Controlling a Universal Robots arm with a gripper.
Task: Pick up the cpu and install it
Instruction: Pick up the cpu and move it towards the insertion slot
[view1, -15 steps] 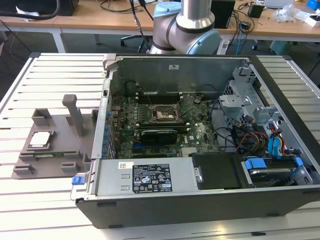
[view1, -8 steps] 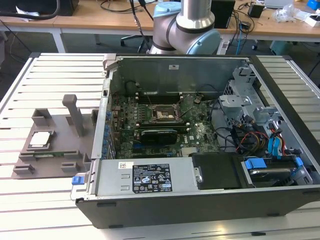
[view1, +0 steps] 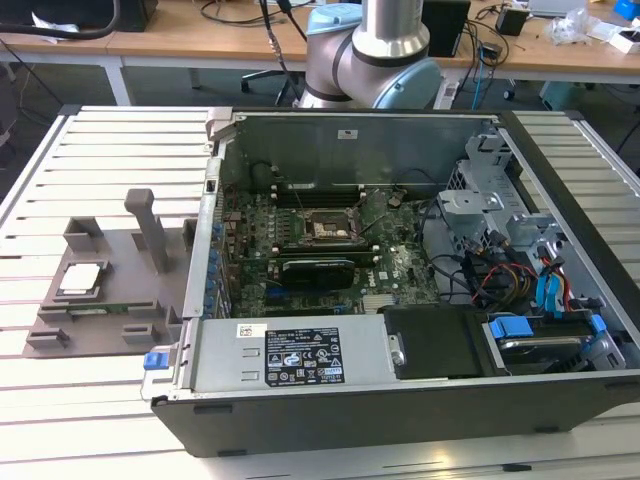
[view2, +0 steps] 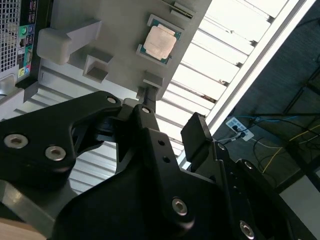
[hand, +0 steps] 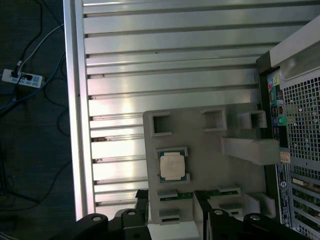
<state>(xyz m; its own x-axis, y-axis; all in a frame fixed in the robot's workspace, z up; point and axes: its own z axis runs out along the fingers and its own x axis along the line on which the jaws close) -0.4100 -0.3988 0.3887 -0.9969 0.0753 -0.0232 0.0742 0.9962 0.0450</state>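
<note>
Presently, cpu: flat in a recess of the grey holder on the slatted bench.
Claw: part open, empty, hovering near the holder, apparently clear of the cpu.

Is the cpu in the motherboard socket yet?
No, the cpu lies in the grey holder outside the computer case, on the exterior view's left.

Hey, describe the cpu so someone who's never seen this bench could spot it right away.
On the slatted metal table, find the grey fixture to the exterior view's left of the open computer case. The cpu lies flat in a square recess there: the only silvery square chip among grey blocks and an upright post.
</note>
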